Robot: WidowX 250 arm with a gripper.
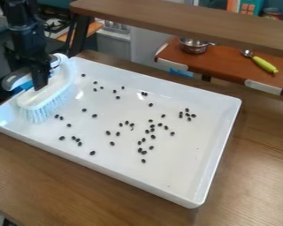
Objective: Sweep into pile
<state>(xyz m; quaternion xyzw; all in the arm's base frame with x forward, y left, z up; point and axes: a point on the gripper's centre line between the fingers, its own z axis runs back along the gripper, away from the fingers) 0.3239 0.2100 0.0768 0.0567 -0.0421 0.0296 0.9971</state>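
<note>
My gripper (37, 77) is at the upper left, over the left end of the white tray (218, 152), and it is shut on the handle of a brush. The white brush (49, 95) has pale bristles pointing down toward the tray floor, close to the left wall. Many small black beans (152, 131) lie scattered over the tray floor to the right of the brush, loosely clustered near the middle and toward the right, with others at the left and along the back.
The tray's raised walls enclose the work area on a wooden table (250, 185). A wooden shelf (185, 17) spans the top. Behind it, a brown board (227, 62) holds a metal pot (193, 45) and a green-handled utensil (265, 64).
</note>
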